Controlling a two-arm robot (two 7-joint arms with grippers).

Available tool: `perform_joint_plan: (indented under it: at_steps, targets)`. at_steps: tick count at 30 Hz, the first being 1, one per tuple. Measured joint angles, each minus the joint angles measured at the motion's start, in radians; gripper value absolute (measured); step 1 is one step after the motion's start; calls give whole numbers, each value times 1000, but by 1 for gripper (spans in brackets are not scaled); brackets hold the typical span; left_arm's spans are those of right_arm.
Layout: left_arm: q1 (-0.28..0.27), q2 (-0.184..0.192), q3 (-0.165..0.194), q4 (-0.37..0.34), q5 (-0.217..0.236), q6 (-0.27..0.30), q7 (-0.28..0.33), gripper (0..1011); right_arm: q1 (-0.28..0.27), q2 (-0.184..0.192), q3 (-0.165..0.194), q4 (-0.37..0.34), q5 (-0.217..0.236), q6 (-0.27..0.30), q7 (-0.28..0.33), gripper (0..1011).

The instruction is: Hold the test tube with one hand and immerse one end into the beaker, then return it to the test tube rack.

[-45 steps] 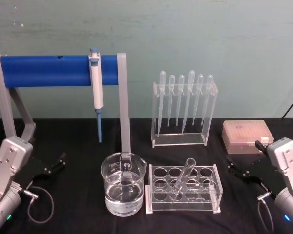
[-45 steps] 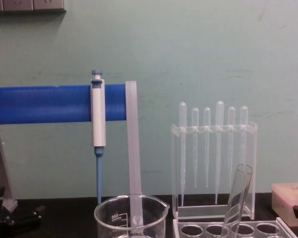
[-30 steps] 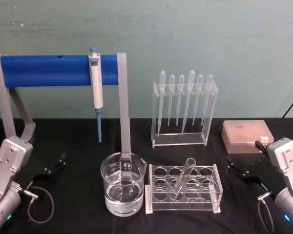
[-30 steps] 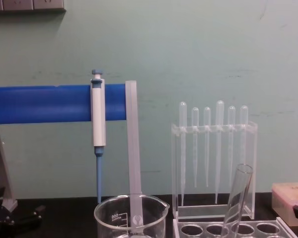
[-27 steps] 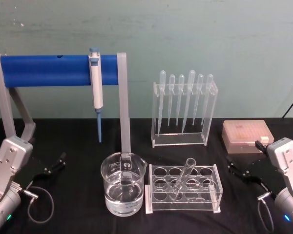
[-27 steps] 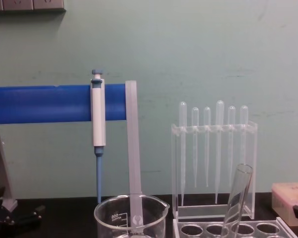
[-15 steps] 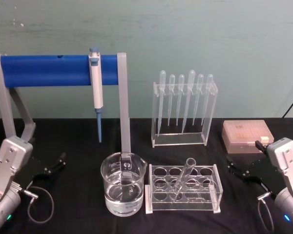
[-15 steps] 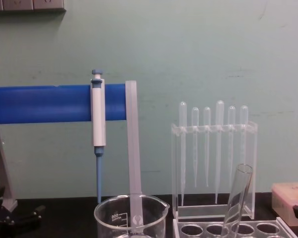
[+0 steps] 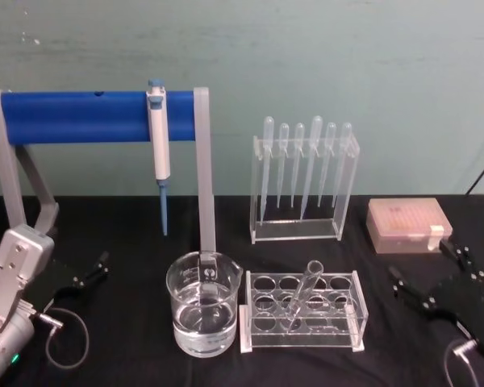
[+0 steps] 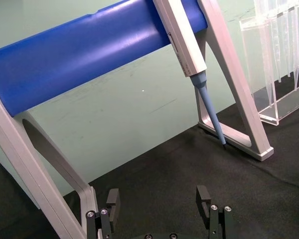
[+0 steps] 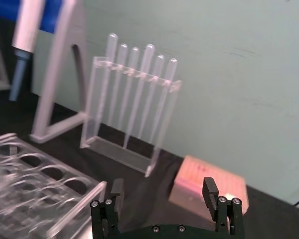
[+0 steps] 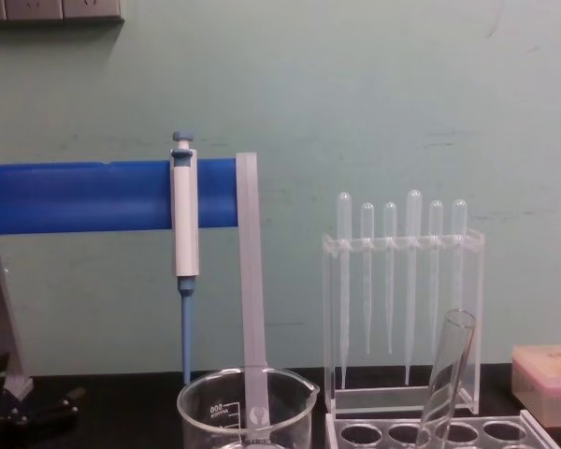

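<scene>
The test tube (image 9: 303, 292) leans in the clear rack (image 9: 351, 313) at centre front, its open rim up and tilted right; the chest view shows its upper part (image 12: 447, 374). Left of the rack stands the beaker (image 9: 203, 316), partly filled with clear liquid, and its rim (image 12: 246, 402) shows in the chest view. My right gripper (image 9: 420, 261) is open over the table to the right of the rack, holding nothing (image 11: 163, 191). My left gripper (image 9: 93, 270) is open and parked at the front left (image 10: 158, 199).
A blue-barred stand (image 9: 97, 117) holds a blue-white micropipette (image 9: 159, 145) behind the beaker. An acrylic stand of several plastic pipettes (image 9: 305, 181) sits behind the rack. A pink tip box (image 9: 407, 223) lies just behind my right gripper.
My right arm has shifted right and down, its gripper now turned and nearer the front right corner; it has left the chest view's edge. The tube, the beaker and the left arm are unmoved.
</scene>
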Motion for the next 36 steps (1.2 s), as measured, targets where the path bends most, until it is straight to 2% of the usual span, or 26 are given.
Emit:
perform_joint_plan:
  at_steps: [3, 6, 7, 10, 13, 16, 20, 23, 30, 36]
  targets:
    - [0, 0, 0, 0, 0, 0, 0, 1000, -52, 21, 18, -28, 35, -34, 36, 1002]
    - [0, 0, 0, 0, 0, 0, 0, 1000, -118, 58, 34, -60, 83, -97, 114, 1002]
    - [0, 0, 0, 0, 0, 0, 0, 1000, -118, 58, 34, -60, 83, -97, 114, 1002]
    - [0, 0, 0, 0, 0, 0, 0, 1000, -155, 96, 37, -81, 124, -144, 214, 1002]
    - [0, 0, 0, 0, 0, 0, 0, 1000, -158, 110, 31, -83, 143, -159, 270, 1002]
    - [0, 0, 0, 0, 0, 0, 0, 1000, -129, 110, 13, -72, 167, -163, 353, 1002]
    - [0, 0, 0, 0, 0, 0, 0, 1000, -85, 93, -8, -51, 182, -145, 412, 1002]
    - [0, 0, 0, 0, 0, 0, 0, 1000, -17, 63, -32, -23, 188, -109, 467, 1002]
    - [0, 0, 0, 0, 0, 0, 0, 1000, 94, 13, -66, 22, 187, -32, 542, 1002]
    - [0, 0, 0, 0, 0, 0, 0, 1000, 160, -22, -91, 61, 169, 10, 596, 1002]
